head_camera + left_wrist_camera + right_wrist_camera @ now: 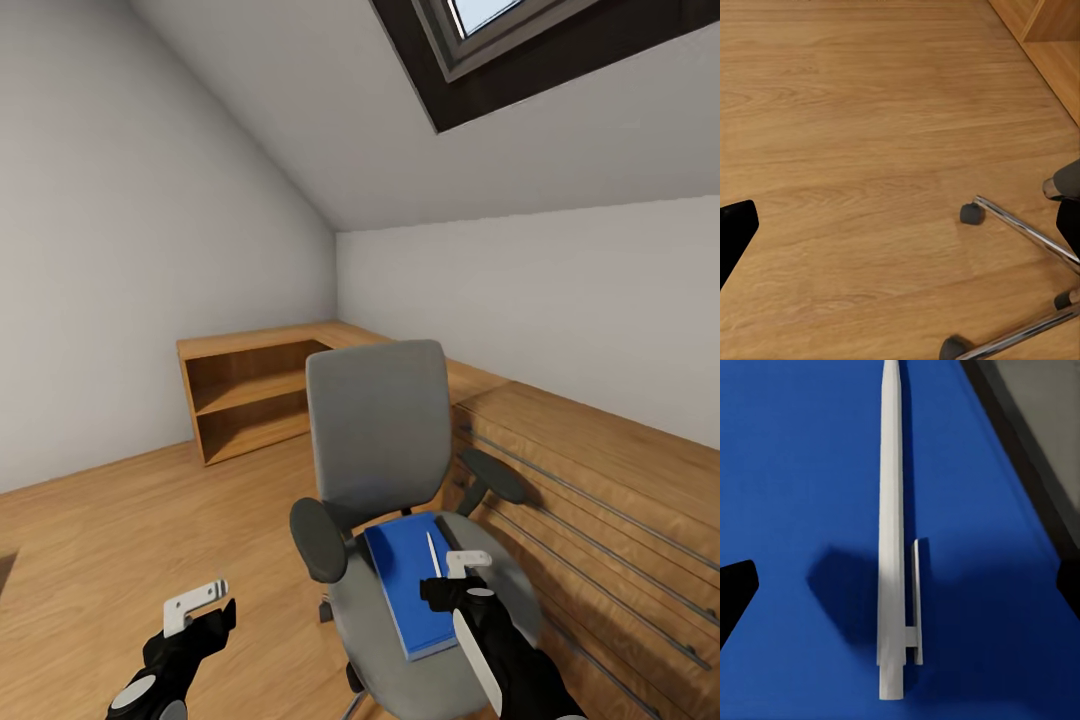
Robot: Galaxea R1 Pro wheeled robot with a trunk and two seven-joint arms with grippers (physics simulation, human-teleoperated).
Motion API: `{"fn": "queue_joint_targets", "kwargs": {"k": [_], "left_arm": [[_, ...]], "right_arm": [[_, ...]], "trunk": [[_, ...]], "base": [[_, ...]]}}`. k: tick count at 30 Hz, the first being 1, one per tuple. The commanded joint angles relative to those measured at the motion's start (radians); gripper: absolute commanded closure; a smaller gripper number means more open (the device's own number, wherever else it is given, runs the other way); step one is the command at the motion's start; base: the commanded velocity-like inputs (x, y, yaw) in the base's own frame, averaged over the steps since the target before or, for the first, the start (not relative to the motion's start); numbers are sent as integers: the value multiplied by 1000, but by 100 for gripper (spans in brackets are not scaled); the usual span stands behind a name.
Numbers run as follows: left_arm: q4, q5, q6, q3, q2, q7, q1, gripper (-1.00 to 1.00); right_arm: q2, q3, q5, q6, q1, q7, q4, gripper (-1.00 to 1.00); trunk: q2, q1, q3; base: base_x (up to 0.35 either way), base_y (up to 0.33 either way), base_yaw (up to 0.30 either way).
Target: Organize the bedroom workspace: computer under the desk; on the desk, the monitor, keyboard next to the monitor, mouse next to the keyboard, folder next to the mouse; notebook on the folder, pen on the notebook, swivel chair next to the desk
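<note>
Lots of open wood floor (110, 540) on the left side, with room to move there. Low down by the floor, chrome chair legs and casters (972, 214) in the way. On the swivel chair (380, 440), two dark armrests sticking up on both sides of the seat, and a tall grey back behind. Open from above onto the blue folder (802, 472), with just the thin white pen (891, 532) lying on it. Long wooden chest (600, 480) close on the right.
</note>
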Motion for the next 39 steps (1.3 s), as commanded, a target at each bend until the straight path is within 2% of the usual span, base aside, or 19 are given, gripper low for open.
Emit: {"fn": "queue_joint_targets", "kwargs": {"k": [1, 9, 15, 21, 24, 33, 34, 39], "left_arm": [[-2, 10, 1, -2, 1, 10, -1, -100], [-3, 10, 1, -1, 1, 10, 0, -100], [-4, 10, 1, -1, 1, 10, 0, -100], [-4, 11, 2, -2, 1, 10, -1, -100], [-4, 11, 1, -2, 1, 10, -1, -100], [-4, 11, 1, -3, 1, 10, 0, -100], [-4, 11, 1, -3, 1, 10, -1, -100], [-4, 11, 1, -3, 1, 10, -1, -100]], "right_arm": [[0, 3, -10, 4, 0, -9, -1, -100], [0, 3, -11, 5, 0, -8, -1, -100], [0, 3, -11, 5, 0, -8, -1, -100], [0, 3, -11, 5, 0, -8, -1, -100], [0, 3, -10, 5, 0, -8, -1, -100], [0, 3, -10, 5, 0, -8, -1, -100], [0, 3, -10, 6, 0, -8, -1, 100], [0, 5, -10, 6, 0, -8, -1, 100]], "trunk": [[0, 0, -1], [0, 0, -1], [-42, 23, -20], [-42, 23, -20], [-63, 34, -29], [-63, 34, -29], [-63, 34, -29], [-63, 34, -29]], "base": [[10, 0, 0], [3, 0, 0], [0, 0, 0], [0, 0, 0], [0, 0, 0], [0, 0, 0], [0, 0, 0], [0, 0, 0]]}}
